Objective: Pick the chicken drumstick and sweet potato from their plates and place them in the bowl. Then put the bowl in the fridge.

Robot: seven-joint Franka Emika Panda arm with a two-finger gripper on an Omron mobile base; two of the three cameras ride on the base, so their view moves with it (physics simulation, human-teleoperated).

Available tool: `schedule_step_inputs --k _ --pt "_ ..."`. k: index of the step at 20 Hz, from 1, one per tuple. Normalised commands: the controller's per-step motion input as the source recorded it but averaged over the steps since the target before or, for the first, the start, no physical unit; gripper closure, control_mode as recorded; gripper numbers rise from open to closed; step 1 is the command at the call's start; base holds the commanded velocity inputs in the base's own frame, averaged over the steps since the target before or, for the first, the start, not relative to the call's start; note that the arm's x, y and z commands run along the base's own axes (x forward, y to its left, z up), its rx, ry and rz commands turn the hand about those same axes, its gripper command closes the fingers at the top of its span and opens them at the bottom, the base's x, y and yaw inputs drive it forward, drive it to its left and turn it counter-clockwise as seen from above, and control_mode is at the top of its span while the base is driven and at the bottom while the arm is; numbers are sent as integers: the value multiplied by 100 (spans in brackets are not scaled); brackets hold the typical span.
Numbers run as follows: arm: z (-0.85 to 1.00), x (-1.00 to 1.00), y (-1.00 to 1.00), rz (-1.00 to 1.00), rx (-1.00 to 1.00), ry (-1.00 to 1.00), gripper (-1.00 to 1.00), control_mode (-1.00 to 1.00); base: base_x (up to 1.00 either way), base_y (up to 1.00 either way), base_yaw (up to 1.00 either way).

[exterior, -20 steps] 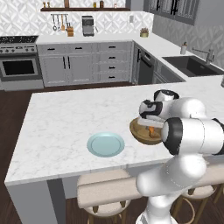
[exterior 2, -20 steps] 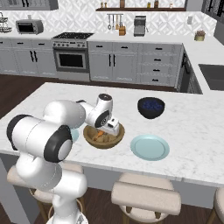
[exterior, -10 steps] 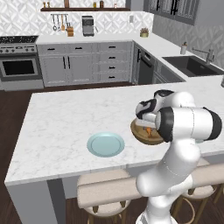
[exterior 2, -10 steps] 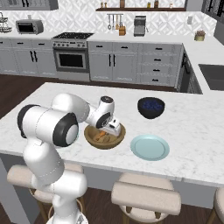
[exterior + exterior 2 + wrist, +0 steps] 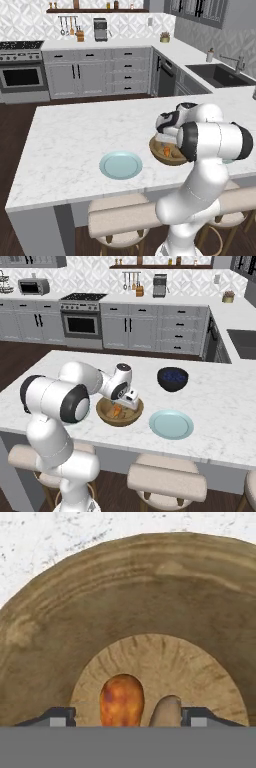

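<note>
Fingers spread over the bowl, both foods lying inside

In the hand view the gripper (image 5: 128, 714) hangs just above the bowl (image 5: 75, 602), its fingers (image 5: 59, 714) set wide and pinching nothing; between them on the floor lie the orange-brown drumstick and a paler lump, likely the sweet potato, long axes running away from the camera. The bowl (image 5: 119, 412) sits on the counter (image 5: 220, 406) beside a blue plate (image 5: 171, 424).

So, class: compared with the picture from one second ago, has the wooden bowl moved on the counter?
No. In the right base view the wooden bowl sits just left of the light-blue plate, as before.
</note>
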Motion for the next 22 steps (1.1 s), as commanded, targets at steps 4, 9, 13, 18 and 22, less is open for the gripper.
schedule_step_inputs --k 4,9,13,18,22 --pt "74 -40 -16 -9 0 0 -100 -100 0 0 0" --pt "48 -80 -84 -11 6 0 -100 -100 0 0 0" --pt "2 -13 -100 -15 5 3 -100 -100 0 0 0" --pt "-6 -2 -37 -12 1 2 -100 -100 0 0 0" --pt "-34 2 8 -3 0 1 -100 -100 0 0 0"
